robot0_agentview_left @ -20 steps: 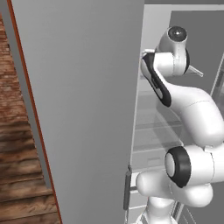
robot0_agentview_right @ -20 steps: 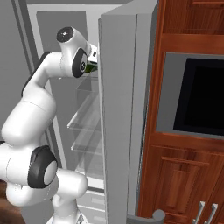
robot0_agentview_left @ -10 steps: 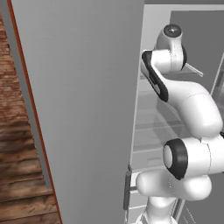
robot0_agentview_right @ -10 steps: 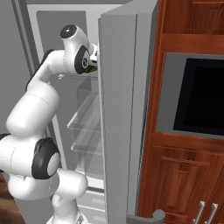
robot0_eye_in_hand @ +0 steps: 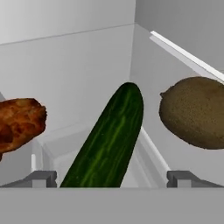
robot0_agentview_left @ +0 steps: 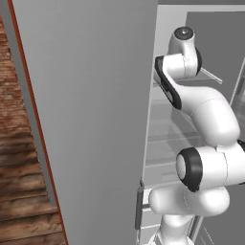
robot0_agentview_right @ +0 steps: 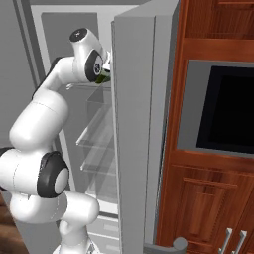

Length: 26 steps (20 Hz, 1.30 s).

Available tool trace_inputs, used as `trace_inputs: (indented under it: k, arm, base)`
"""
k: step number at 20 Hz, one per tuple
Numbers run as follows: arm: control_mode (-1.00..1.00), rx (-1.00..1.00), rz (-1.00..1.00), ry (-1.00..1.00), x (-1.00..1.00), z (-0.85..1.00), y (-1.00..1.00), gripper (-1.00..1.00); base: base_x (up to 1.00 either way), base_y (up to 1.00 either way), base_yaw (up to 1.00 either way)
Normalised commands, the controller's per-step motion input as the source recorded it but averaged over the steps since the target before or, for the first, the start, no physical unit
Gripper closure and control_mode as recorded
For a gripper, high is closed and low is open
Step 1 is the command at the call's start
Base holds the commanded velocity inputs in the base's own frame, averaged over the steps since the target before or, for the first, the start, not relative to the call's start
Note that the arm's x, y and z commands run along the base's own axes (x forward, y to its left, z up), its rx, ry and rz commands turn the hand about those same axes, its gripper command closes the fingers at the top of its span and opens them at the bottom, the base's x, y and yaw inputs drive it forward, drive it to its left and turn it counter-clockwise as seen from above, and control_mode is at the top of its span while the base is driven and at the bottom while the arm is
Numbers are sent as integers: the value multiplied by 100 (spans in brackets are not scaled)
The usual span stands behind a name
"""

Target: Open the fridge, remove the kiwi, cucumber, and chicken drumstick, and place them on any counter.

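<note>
Gripper [robot0_eye_in_hand: 111, 178] gaping wide, gripping nothing, cucumber [robot0_eye_in_hand: 107, 142] lying centre frame between its fingertips, chicken drumstick [robot0_eye_in_hand: 19, 124] sitting left, kiwi [robot0_eye_in_hand: 194, 111] sitting right

— What is recorded of the room at nine o'clock?
— A wooden plank floor [robot0_agentview_left: 24, 201] is noted.

— And at three o'clock?
— Reddish-brown cabinetry [robot0_agentview_right: 213, 30] is seen, with a built-in black oven [robot0_agentview_right: 230, 111] and panelled cabinet doors [robot0_agentview_right: 203, 208] beneath, at five o'clock.

Dark built-in oven [robot0_agentview_right: 230, 111]; red-brown wooden cabinets [robot0_agentview_right: 198, 198].
</note>
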Motion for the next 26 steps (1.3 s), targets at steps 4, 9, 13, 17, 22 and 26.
trace_inputs:
  k: [4,9,13,17,22,26]
  arm:
    - [-100,2,-7,3,23,-46,3,-100]
    - [-100,2,-5,4,22,-51,0,100]
    - [-100,0,-2,6,11,-53,0,100]
    - [-100,0,0,9,1,-9,0,100]
    - [-100,0,0,4,0,-8,0,100]
    - [-100,-2,8,0,-2,-26,0,100]
  base:
    - [0,0,0]
    - [0,0,0]
    - [0,0,0]
    - [0,0,0]
    - [0,0,0]
    - [0,0,0]
